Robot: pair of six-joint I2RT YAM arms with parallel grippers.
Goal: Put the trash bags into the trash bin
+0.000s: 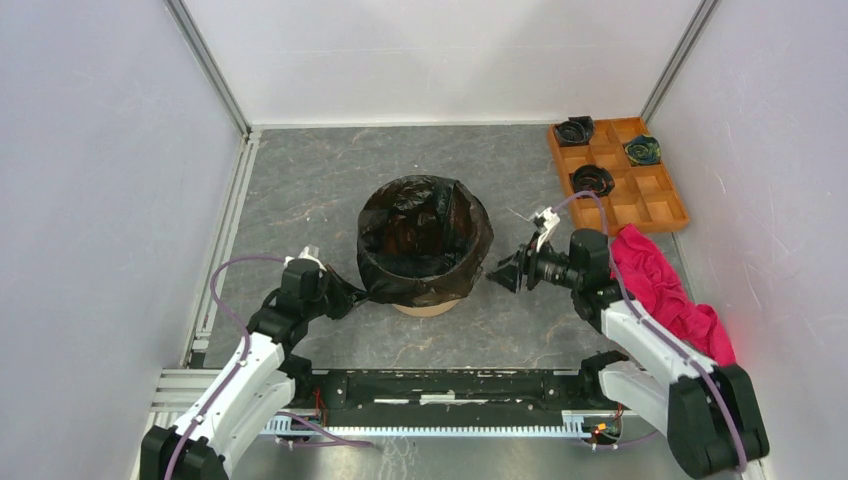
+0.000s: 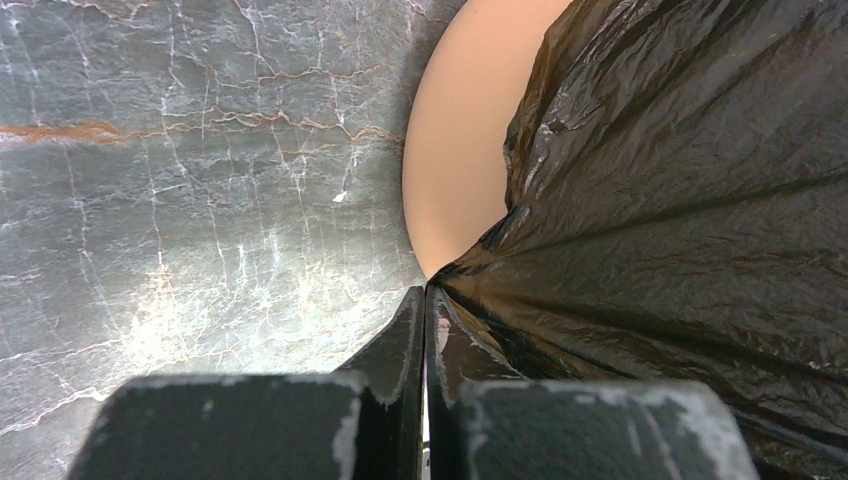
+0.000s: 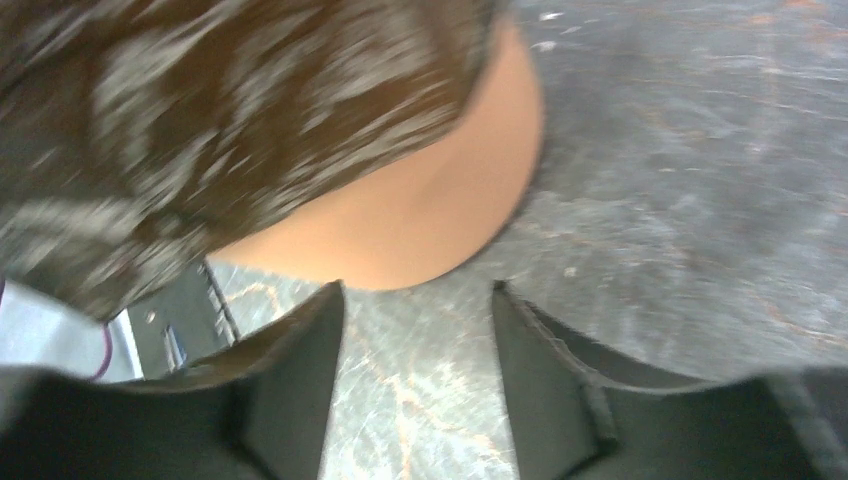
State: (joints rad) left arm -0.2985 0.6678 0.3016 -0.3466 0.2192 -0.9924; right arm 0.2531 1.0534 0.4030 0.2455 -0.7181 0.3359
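The black trash bag (image 1: 425, 240) lines the orange trash bin (image 1: 426, 307) in the middle of the table; its film is folded out over the rim and hangs down the outer wall, and only the bin's base shows. My left gripper (image 1: 357, 294) is shut on the bag's lower left edge; in the left wrist view the closed gripper (image 2: 427, 292) pinches the film (image 2: 680, 200) beside the orange wall (image 2: 460, 140). My right gripper (image 1: 497, 274) is open and empty just right of the bin; in the right wrist view it (image 3: 417, 290) faces the bin's base (image 3: 400, 230) below the blurred bag (image 3: 200, 100).
An orange-brown tray (image 1: 657, 207) with square compartments holds three small coiled black rolls (image 1: 592, 179) at the back right. A pink-red cloth (image 1: 660, 285) lies by my right arm. White walls enclose the table on three sides.
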